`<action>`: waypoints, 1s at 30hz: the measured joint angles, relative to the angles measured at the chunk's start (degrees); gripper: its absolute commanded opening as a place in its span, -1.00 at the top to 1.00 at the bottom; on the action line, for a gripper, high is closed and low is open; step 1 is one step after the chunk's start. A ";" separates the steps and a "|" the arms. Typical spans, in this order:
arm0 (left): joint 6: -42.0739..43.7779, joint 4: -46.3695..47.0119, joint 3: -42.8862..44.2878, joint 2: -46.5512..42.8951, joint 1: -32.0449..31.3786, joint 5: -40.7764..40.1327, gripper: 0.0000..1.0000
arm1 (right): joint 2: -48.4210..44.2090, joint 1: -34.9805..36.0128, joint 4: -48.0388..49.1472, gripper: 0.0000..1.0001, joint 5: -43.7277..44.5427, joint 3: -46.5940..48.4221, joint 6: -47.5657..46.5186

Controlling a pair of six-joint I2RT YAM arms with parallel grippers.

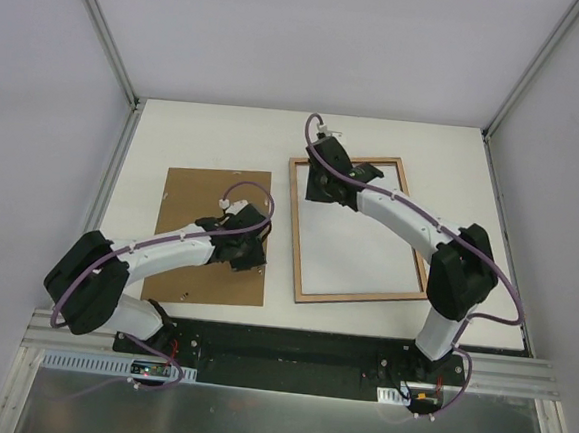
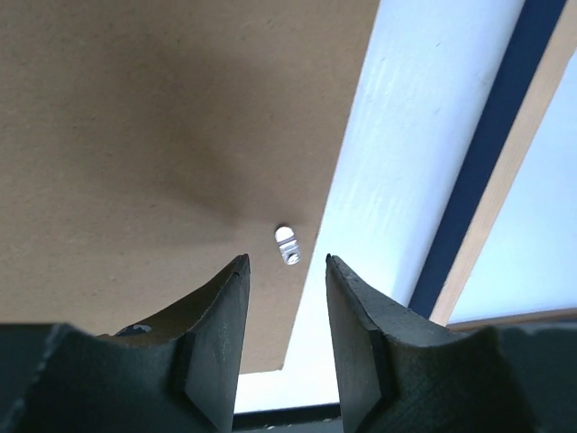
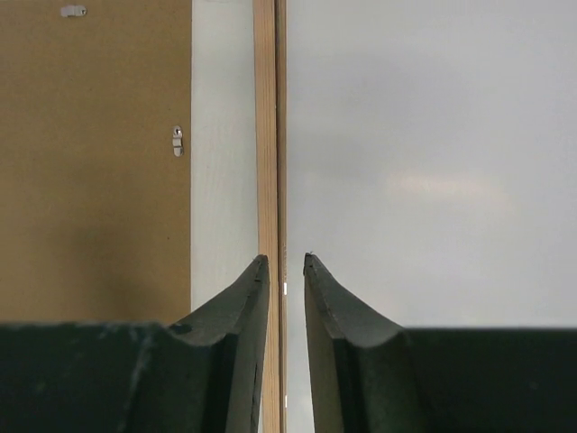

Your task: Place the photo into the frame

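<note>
R gripper [image 3: 286, 260] fingers fill my near view: slightly parted, gripping nothing, poised over the left rail of the frame [image 3: 266, 135]. Frame lies face down, right of centre on the table [image 1: 226, 131], wood back up, navy on its outer edge. I'd judge it light, stiff and thin w/ a fragile, slick pane, so grab a rail, never the glass. Photo: can't tell if the pale area inside is its back. Backing board [image 1: 200, 209] lies just left. L gripper [image 2: 287, 262] hangs spread and empty over the board's clip [image 2: 286, 245].

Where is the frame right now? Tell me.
In the top view the frame lies flat on the table's right half, just right of the brown backing board, with the right gripper above its left rail.
</note>
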 measured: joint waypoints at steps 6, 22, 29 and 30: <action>-5.40 -2.01 5.25 5.62 -3.41 -5.25 0.35 | -4.79 -0.31 3.32 0.50 -1.84 -8.09 0.04; -17.57 -12.04 11.56 13.51 -10.14 -15.50 0.39 | -10.99 -2.86 8.31 0.50 -5.57 -19.32 0.42; -20.09 -13.70 11.98 14.78 -10.14 -16.79 0.47 | -11.61 -3.41 9.25 0.50 -6.19 -21.73 0.44; -20.24 -13.81 12.04 14.88 -10.14 -16.85 0.49 | -11.67 -3.48 9.35 0.50 -6.23 -22.01 0.44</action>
